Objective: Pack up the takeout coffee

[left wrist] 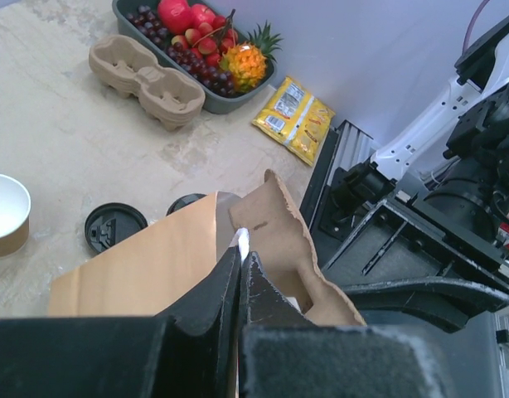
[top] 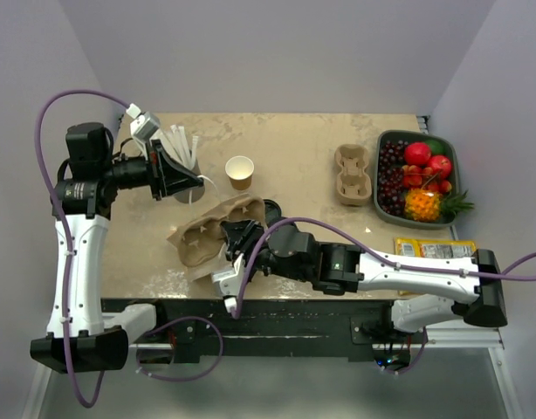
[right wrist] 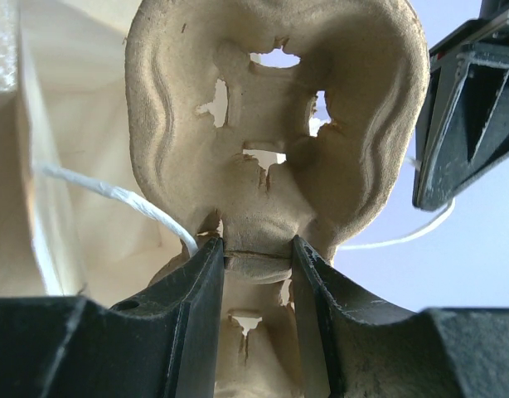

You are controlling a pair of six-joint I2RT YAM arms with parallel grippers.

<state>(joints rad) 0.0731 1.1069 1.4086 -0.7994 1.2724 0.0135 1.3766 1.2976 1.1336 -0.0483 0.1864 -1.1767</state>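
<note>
Where right gripper (right wrist: 256,249) clamps, lumpy pulp carrier (right wrist: 271,124)

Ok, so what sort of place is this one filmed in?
Probably a lab booth staged as a coffee counter: plain pale walls enclose a mottled beige tabletop, with props like a moulded pulp cup carrier and a grey cup of white straws.
</note>
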